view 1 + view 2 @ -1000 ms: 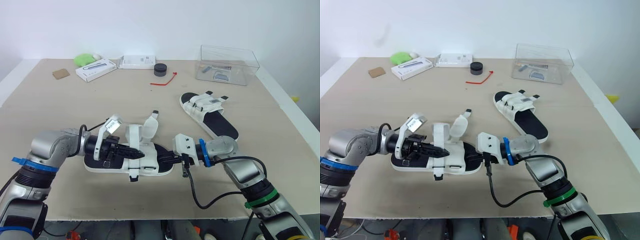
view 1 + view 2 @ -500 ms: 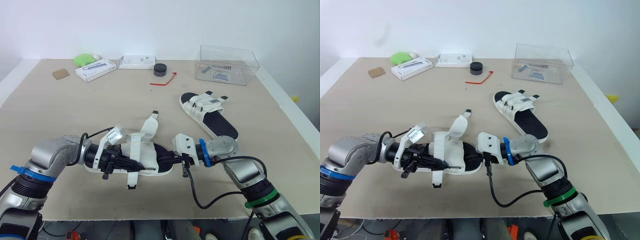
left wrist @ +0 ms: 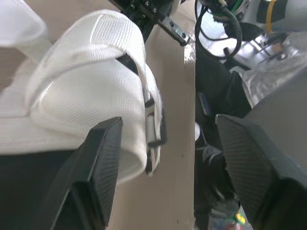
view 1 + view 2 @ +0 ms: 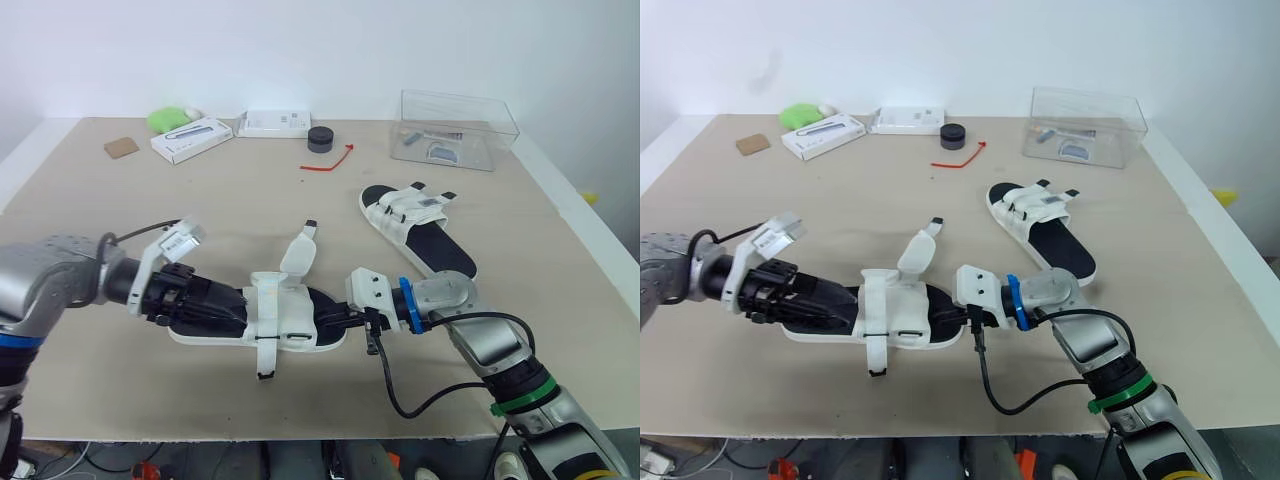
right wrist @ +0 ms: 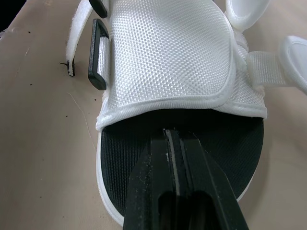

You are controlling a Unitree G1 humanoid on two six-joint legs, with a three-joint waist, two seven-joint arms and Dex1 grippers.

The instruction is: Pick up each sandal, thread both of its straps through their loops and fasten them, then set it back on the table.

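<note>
The near sandal [image 4: 290, 322], white upper on a black footbed, lies flat in front of me. One strap [image 4: 297, 256] stands up at its far side. The other strap [image 4: 264, 352] hangs over its near side, past a black loop [image 5: 97, 61]. My left gripper [image 4: 238, 303] lies along the sandal's heel end, open, its fingers [image 3: 101, 165] wide apart just short of the white upper [image 3: 91, 103]. My right gripper [image 4: 337, 320] is shut, its tips resting on the black footbed [image 5: 120, 143] at the other end. The second sandal [image 4: 418, 228] lies farther right with its straps across.
At the back stand a clear plastic box [image 4: 458, 128], a small black round pot [image 4: 320, 139], a red tie [image 4: 330, 160], two white boxes [image 4: 192, 138] [image 4: 275, 122], a green object [image 4: 168, 118] and a brown card [image 4: 121, 147]. The table's front edge runs just below the near sandal.
My left gripper has let go of the near strap, opened and drawn back to the left. The strap now hangs over the sandal's near side. The right gripper has stayed put.
</note>
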